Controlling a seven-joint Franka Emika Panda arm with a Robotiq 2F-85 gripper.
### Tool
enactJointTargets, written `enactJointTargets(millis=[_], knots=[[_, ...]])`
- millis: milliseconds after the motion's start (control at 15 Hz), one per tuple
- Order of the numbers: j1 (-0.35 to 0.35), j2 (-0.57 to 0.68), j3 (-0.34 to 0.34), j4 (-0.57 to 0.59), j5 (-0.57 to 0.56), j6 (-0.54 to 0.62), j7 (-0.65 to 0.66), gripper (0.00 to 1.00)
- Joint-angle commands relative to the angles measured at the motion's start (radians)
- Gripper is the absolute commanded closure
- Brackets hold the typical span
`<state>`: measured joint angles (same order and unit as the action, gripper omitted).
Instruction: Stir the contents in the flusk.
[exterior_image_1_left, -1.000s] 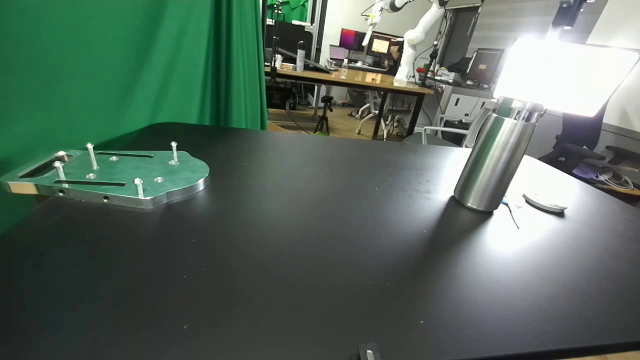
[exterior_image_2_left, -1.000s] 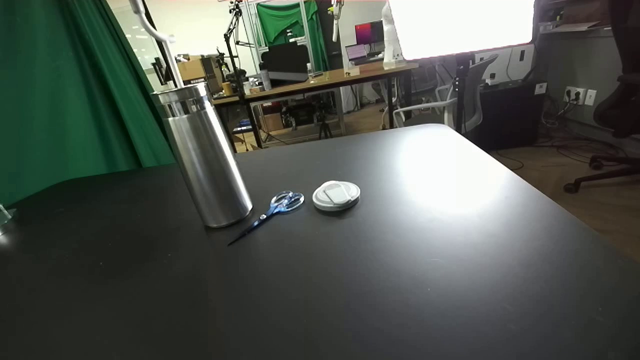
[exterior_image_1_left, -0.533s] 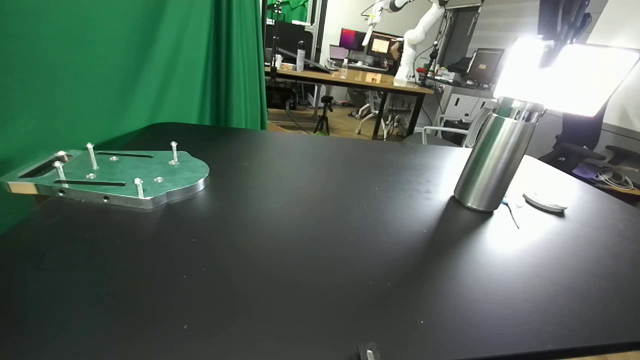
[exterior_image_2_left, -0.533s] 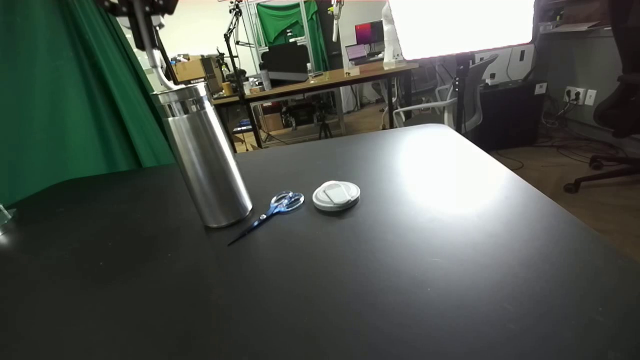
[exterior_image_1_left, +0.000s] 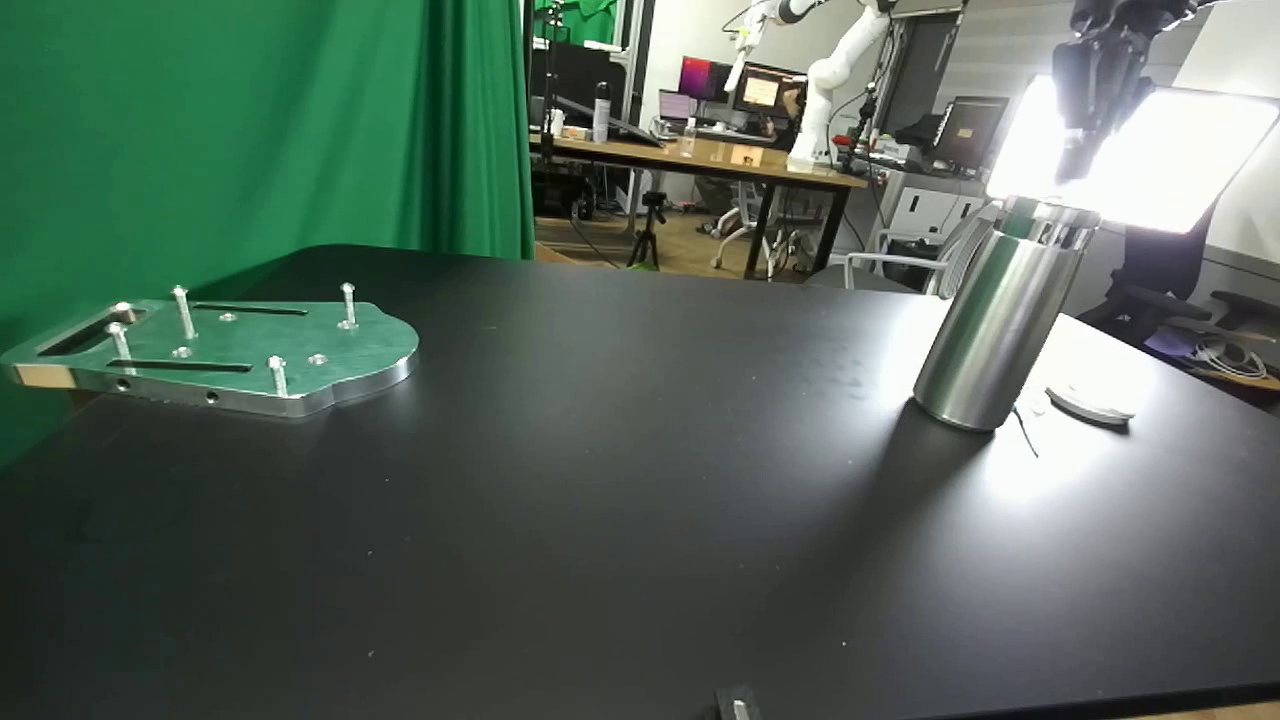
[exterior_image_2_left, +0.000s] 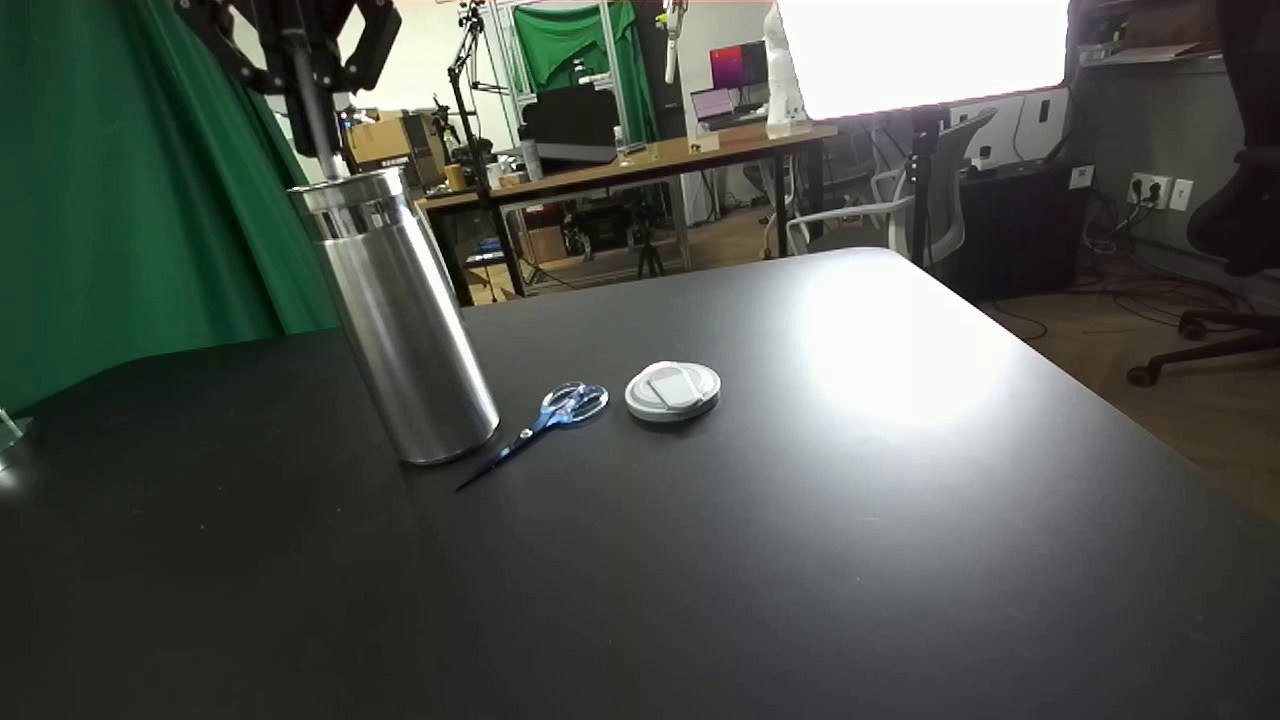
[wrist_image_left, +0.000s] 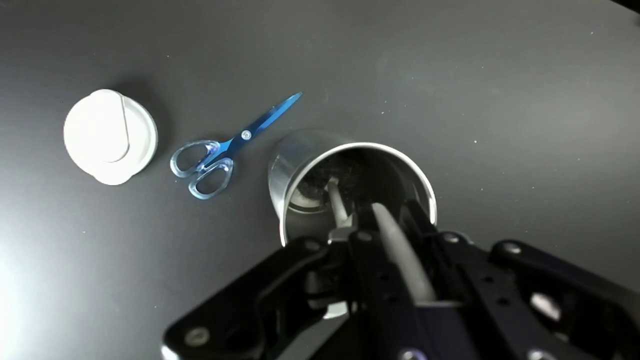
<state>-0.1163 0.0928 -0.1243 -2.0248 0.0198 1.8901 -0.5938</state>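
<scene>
The flask (exterior_image_1_left: 1000, 330), tall and brushed silver, stands lidless on the black table; it also shows in an exterior view (exterior_image_2_left: 405, 330) and the wrist view (wrist_image_left: 291, 159). My gripper (exterior_image_1_left: 1077, 168) is directly above the flask's mouth, pointing down. In an exterior view the gripper (exterior_image_2_left: 318, 150) holds a bent whitish rod (exterior_image_2_left: 314, 105) that goes into the flask. In the wrist view the gripper (wrist_image_left: 388, 205) has its fingers either side of the rod (wrist_image_left: 405, 260), tips at or just inside the rim. The rod's lower end shows inside the flask; the contents are dark and unclear.
Blue scissors (exterior_image_2_left: 548, 415) lie close to the flask's base, and a white round lid (exterior_image_2_left: 672, 392) lies beyond them. A flat metal plate with upright pegs (exterior_image_1_left: 250, 345) lies at the table's far side. A bright light panel (exterior_image_1_left: 1180, 150) stands behind the flask.
My gripper has come down from above, out of view, to the flask's mouth, and the rod has sunk deeper into the flask. The flask has shifted slightly on the table, away from the scissors.
</scene>
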Motion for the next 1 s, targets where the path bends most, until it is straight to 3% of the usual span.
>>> enactJointTargets(millis=[0,467,933], knots=[[-0.009,-0.004,0.008,0.015,-0.012,-0.013,0.026,0.49],[-0.012,-0.073,0.002,0.022,-0.038,-0.02,0.019,0.02],[-0.009,-0.1,-0.003,0.02,-0.064,-0.019,0.0,0.0]])
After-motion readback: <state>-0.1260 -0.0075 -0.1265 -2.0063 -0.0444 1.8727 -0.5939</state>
